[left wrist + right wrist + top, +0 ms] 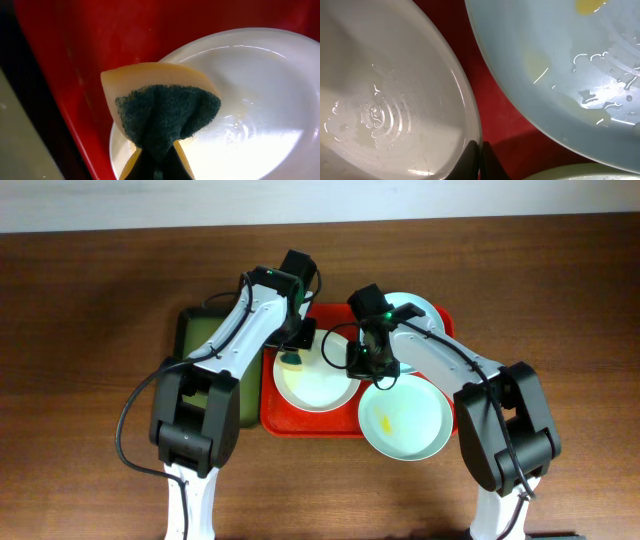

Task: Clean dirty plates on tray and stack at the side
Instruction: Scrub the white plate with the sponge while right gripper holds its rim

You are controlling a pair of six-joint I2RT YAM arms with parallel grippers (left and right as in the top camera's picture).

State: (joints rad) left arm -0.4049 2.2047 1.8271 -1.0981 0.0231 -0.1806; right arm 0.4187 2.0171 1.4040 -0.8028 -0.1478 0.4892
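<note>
- Tray (272, 420) — carries three plates.
- Mint plate (410, 430) overhangs the front edge; second mint plate (428, 308) sits at the back.
- White plate (318, 388) — right gripper (480, 159) pinches its rim.
- Left gripper (293, 354) clamps a sponge (165, 115) over that plate.

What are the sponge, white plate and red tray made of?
The sponge looks like soft yellow foam with a fuzzy dark-green scouring face. The white plate is glossy and hard, ceramic or plastic; sharp highlights. The tray: smooth shiny red, likely plastic.

Overhead looks straight down; both close wrist views share the white plate (315, 385).
</note>
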